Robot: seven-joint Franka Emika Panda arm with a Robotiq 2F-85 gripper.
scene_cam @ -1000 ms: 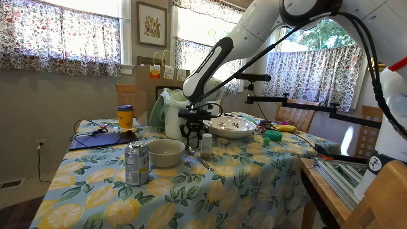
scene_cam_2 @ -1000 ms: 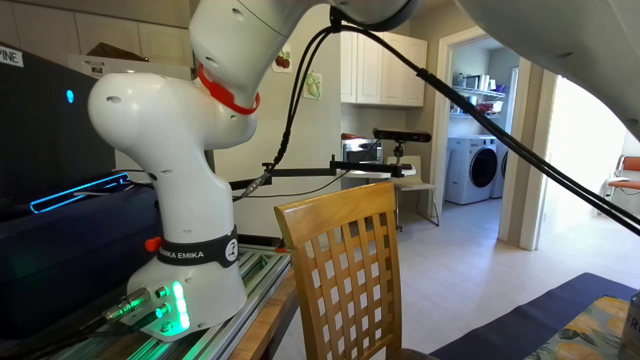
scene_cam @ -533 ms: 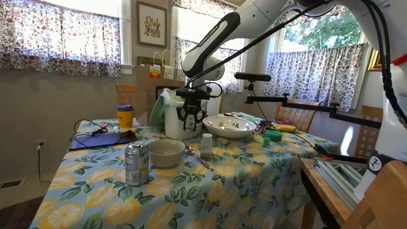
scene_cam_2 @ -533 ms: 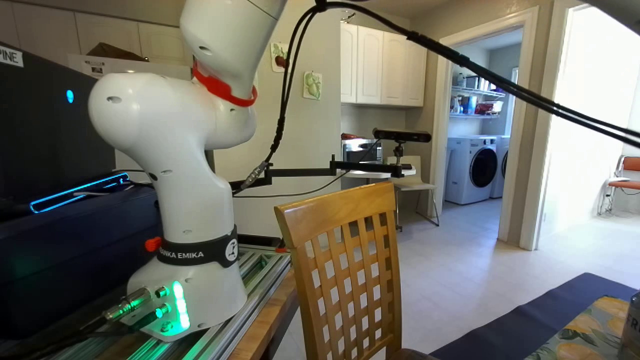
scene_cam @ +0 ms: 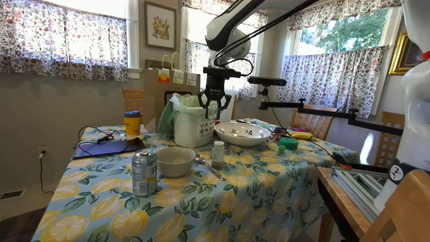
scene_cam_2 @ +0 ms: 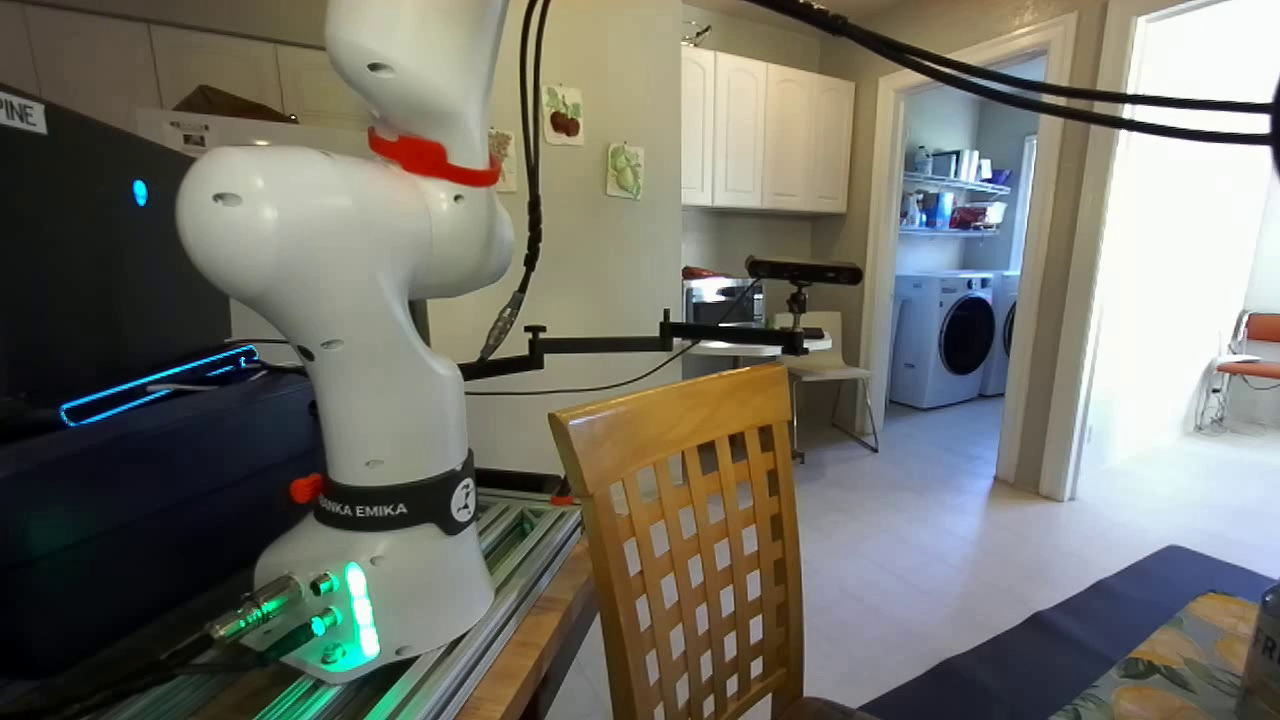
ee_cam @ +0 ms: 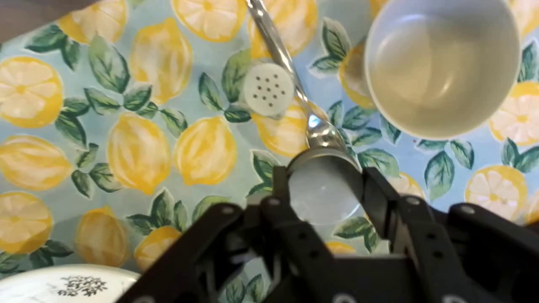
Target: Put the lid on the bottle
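Note:
The bottle [scene_cam: 217, 155] is a small clear shaker with a white top, upright on the lemon-print cloth. Its perforated white top [ee_cam: 268, 90] shows from above in the wrist view. My gripper [scene_cam: 212, 116] is shut on a round, greyish translucent lid [ee_cam: 324, 193], one finger on each side of its rim. In an exterior view the lid is faint between the fingertips. The gripper is well above the table, in front of the white bin in that view, higher than the bottle and not touching it. In the wrist view the bottle's top is up and left of the lid.
A metal spoon [scene_cam: 211, 168] lies beside the bottle, its head partly hidden by the lid in the wrist view. A grey bowl [scene_cam: 175, 162], a can [scene_cam: 144, 173], a wide patterned bowl [scene_cam: 242, 134] and a bin [scene_cam: 189, 129] stand around. A camera arm [scene_cam: 322, 112] extends at right.
My gripper has risen from low beside the bottle to well above the table, drifting slightly right in an exterior view. The lid is carried up with it. The bottle has not moved.

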